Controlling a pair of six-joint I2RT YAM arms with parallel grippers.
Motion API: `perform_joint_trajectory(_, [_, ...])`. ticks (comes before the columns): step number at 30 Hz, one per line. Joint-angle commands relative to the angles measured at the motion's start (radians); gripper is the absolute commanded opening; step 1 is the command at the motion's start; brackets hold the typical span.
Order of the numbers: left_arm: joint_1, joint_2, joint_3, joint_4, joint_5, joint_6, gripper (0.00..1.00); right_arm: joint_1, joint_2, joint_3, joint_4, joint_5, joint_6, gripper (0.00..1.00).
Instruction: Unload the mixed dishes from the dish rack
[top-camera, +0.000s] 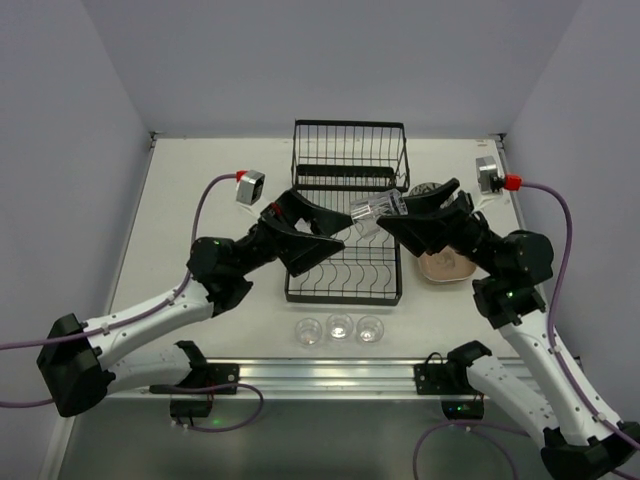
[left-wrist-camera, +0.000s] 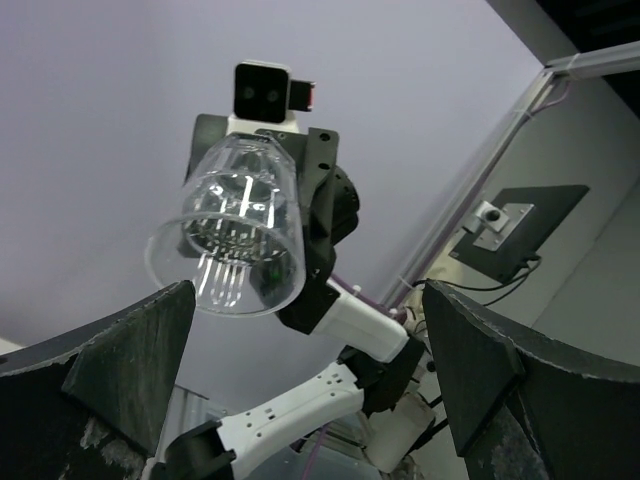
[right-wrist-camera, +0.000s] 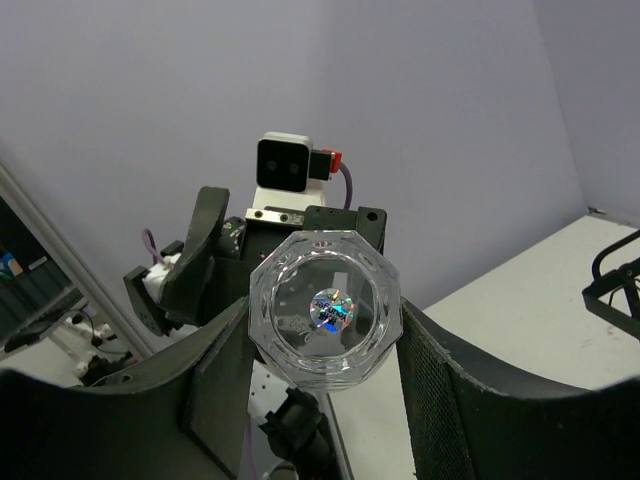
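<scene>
Gripping a clear glass (top-camera: 377, 212) by its base above the rack (top-camera: 345, 281), the right claw (top-camera: 391, 214) points its mouth at the wide-open left claw (top-camera: 343, 240), just apart.

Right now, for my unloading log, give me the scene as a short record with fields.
held item: clear glass, lying sideways in the air above the rack
right gripper: shut on the glass at its base end
left gripper: open, facing the glass's mouth, not touching it
already out: three glasses in a row on the table, in front of the rack
beside rack: brown plate on its right, partly under the right arm
</scene>
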Motion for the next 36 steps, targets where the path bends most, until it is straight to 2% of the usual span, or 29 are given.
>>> perform_joint_trajectory(1, [-0.029, 0.009, 0.059, 0.120, 0.015, -0.039, 1.00, 0.001, 0.000, -0.013, 0.086, -0.011, 0.002, 0.00])
perform_joint_trajectory(3, [-0.033, 0.015, 0.059, 0.121, 0.008, -0.037, 0.99, 0.001, 0.016, -0.002, 0.070, -0.028, -0.006, 0.00])
perform_joint_trajectory(13, [-0.035, 0.036, 0.052, 0.103, -0.034, -0.014, 0.71, 0.008, 0.048, -0.005, 0.096, -0.086, -0.024, 0.00])
perform_joint_trajectory(14, [-0.036, 0.039, 0.056, 0.087, -0.047, -0.009, 0.64, 0.010, 0.045, -0.003, 0.089, -0.088, -0.039, 0.00])
perform_joint_trajectory(16, [-0.036, 0.049, 0.062, 0.069, -0.056, 0.001, 0.36, 0.013, 0.039, -0.005, 0.076, -0.082, -0.056, 0.00])
perform_joint_trajectory(17, [-0.036, 0.052, 0.059, 0.069, -0.059, 0.001, 0.36, 0.013, 0.039, -0.005, 0.072, -0.080, -0.061, 0.00])
perform_joint_trajectory(18, [-0.036, 0.053, 0.060, 0.067, -0.062, 0.004, 0.23, 0.013, 0.034, -0.008, 0.067, -0.081, -0.066, 0.00])
perform_joint_trajectory(20, [-0.036, 0.061, 0.062, 0.064, -0.070, 0.006, 0.14, 0.016, 0.032, -0.011, 0.061, -0.086, -0.066, 0.00])
perform_joint_trajectory(22, [-0.036, 0.070, 0.062, 0.064, -0.077, 0.010, 0.01, 0.019, 0.031, -0.023, 0.072, -0.088, -0.063, 0.00])
perform_joint_trajectory(27, [-0.036, 0.085, 0.075, 0.028, -0.071, 0.058, 0.00, 0.024, 0.026, -0.056, 0.089, -0.083, -0.055, 0.02])
perform_joint_trajectory(29, [-0.036, 0.073, 0.109, -0.097, -0.076, 0.118, 0.00, 0.024, 0.003, -0.057, 0.028, -0.048, -0.085, 0.86])
perform_joint_trajectory(30, [-0.036, 0.066, 0.124, -0.164, -0.080, 0.218, 0.00, 0.024, -0.012, -0.054, -0.024, -0.007, -0.111, 0.99])
perform_joint_trajectory(31, [-0.036, 0.047, 0.146, -0.242, -0.119, 0.277, 0.00, 0.024, -0.036, -0.030, -0.183, 0.042, -0.171, 0.99])
perform_joint_trajectory(32, [-0.036, 0.039, 0.167, -0.340, -0.149, 0.326, 0.00, 0.022, -0.049, -0.016, -0.271, 0.161, -0.205, 0.99])
perform_joint_trajectory(33, [-0.036, 0.030, 0.201, -0.494, -0.184, 0.418, 0.00, 0.022, -0.066, -0.007, -0.345, 0.220, -0.237, 0.99])
perform_joint_trajectory(34, [-0.036, 0.018, 0.221, -0.558, -0.209, 0.470, 0.00, 0.022, -0.084, 0.001, -0.470, 0.275, -0.280, 0.99])
perform_joint_trajectory(36, [-0.036, 0.019, 0.279, -0.811, -0.300, 0.600, 0.00, 0.024, -0.170, 0.016, -0.609, 0.424, -0.320, 0.99])
